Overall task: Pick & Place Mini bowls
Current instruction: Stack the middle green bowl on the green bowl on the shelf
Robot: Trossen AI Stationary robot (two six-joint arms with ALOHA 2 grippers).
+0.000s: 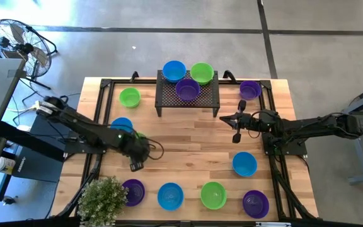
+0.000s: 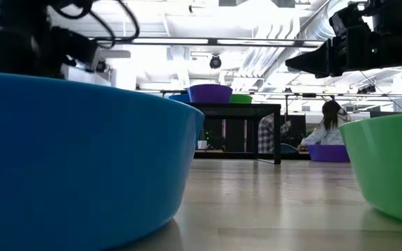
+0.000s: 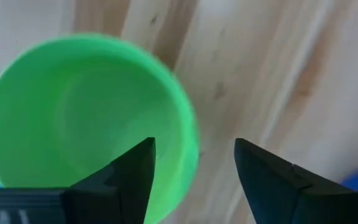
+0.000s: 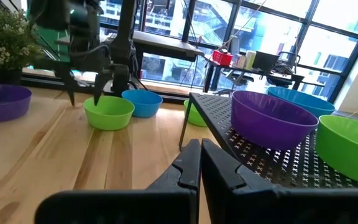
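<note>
Small green, blue and purple bowls are spread over the wooden table. Three of them sit on the black perforated rack (image 1: 169, 101): blue (image 1: 174, 70), green (image 1: 201, 72) and purple (image 1: 188, 89). My left gripper (image 3: 194, 146) is open and points down over a green bowl (image 3: 86, 118) that stands on the table beside a blue bowl (image 1: 121, 125). The arm hides most of this green bowl (image 1: 141, 135) in the high view. My right gripper (image 4: 199, 163) is shut, holds nothing and hovers just right of the rack. My left gripper comes from above at the green bowl's rim (image 3: 188, 134). One finger (image 3: 135, 165) is over the inside and the other (image 3: 260, 165) outside. I cannot tell whether either finger touches the rim. The bowl stands flat on the table.
Loose bowls lie along the near edge: purple (image 1: 133, 191), blue (image 1: 170, 195), green (image 1: 213, 194), purple (image 1: 255, 203). Others are blue (image 1: 244, 164), purple (image 1: 249, 89) and green (image 1: 130, 96). A potted plant (image 1: 103, 195) stands at the near left corner. Bare wood lies mid-table.
</note>
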